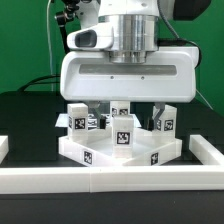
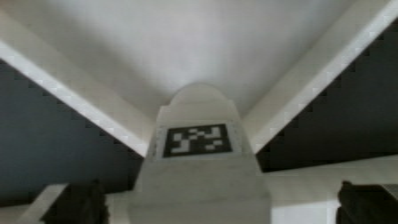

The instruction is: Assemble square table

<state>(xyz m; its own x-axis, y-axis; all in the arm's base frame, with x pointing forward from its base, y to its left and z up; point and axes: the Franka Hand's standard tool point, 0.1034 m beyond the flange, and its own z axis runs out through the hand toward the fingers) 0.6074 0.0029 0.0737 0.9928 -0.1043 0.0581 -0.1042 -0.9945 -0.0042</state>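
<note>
The square table's white slab (image 1: 110,152) lies on the black work surface with a corner toward the camera. Several small white tagged legs stand on it, one at the exterior view's left (image 1: 80,120), one in the middle (image 1: 123,130) and one at the right (image 1: 165,121). My gripper (image 1: 125,110) hangs low over the middle leg and is open. In the wrist view that tagged leg (image 2: 199,140) stands between the dark fingertips (image 2: 71,205), with a gap on each side. The slab's corner (image 2: 196,40) spreads out behind it.
A long white rail (image 1: 110,182) edges the work surface along the front, with short ends at the exterior view's left (image 1: 4,148) and right (image 1: 208,152). The big white hand hides only part of the space behind the legs. Black surface (image 2: 45,130) shows on both sides of the slab.
</note>
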